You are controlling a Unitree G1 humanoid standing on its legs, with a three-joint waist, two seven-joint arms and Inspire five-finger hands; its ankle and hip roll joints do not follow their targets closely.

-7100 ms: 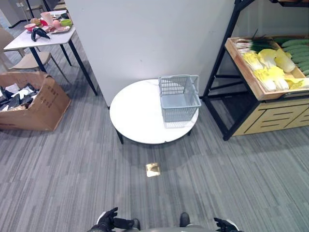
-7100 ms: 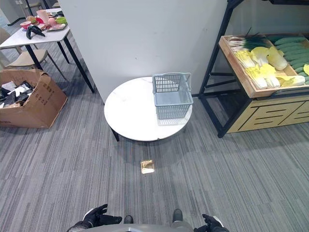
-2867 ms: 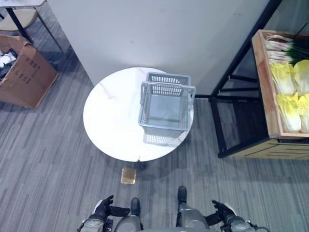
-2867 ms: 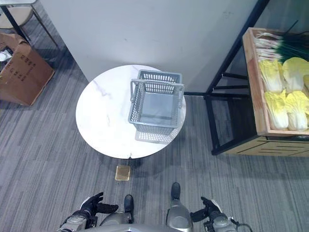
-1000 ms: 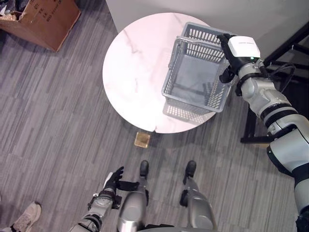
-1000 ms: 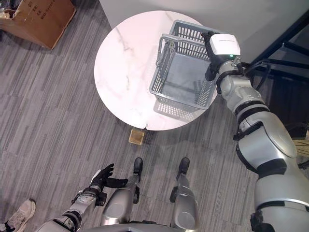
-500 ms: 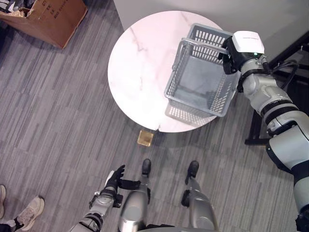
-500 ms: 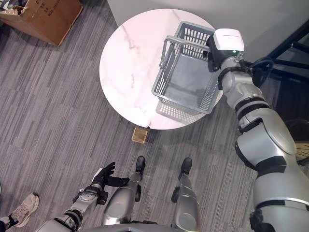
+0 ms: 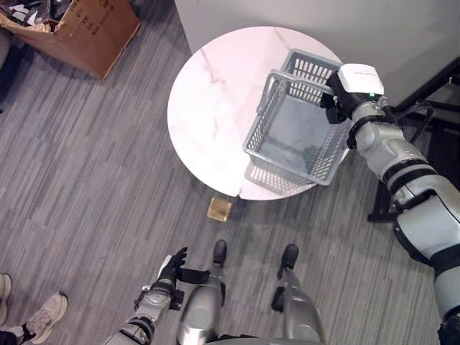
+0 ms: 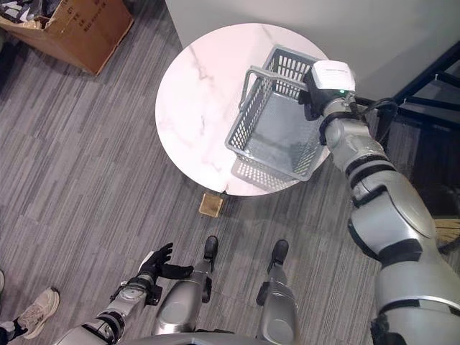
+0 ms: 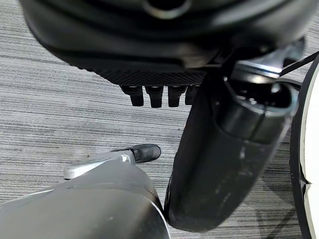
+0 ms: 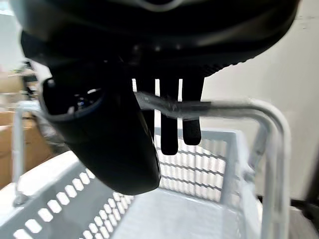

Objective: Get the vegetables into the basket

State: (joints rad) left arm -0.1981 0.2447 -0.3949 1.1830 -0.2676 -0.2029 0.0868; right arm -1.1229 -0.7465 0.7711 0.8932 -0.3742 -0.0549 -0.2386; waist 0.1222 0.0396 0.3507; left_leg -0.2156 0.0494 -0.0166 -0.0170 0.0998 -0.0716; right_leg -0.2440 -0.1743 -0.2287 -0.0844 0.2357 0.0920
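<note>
A grey plastic basket (image 9: 298, 133) stands on the right part of a round white marble-look table (image 9: 208, 93), its near corner past the table's edge. It holds nothing. My right hand (image 9: 333, 102) is at the basket's far right side. In the right wrist view the grey handle bar (image 12: 224, 108) runs between the fingers (image 12: 169, 129) and the thumb (image 12: 114, 149), which close on it. My left hand (image 9: 172, 264) hangs low beside my body, with its fingers (image 11: 154, 94) straight and holding nothing.
A cardboard box (image 9: 86, 29) with loose items sits on the carpet at the far left. A small gold floor plate (image 9: 219, 208) lies just before the table. A black rack frame (image 9: 438, 72) stands right of the table, against a white wall (image 9: 359, 21). A person's shoe (image 9: 47, 313) shows at lower left.
The right hand has come up from beside the body onto the basket's handle. The basket has hardly moved on the table. The left hand has stayed low.
</note>
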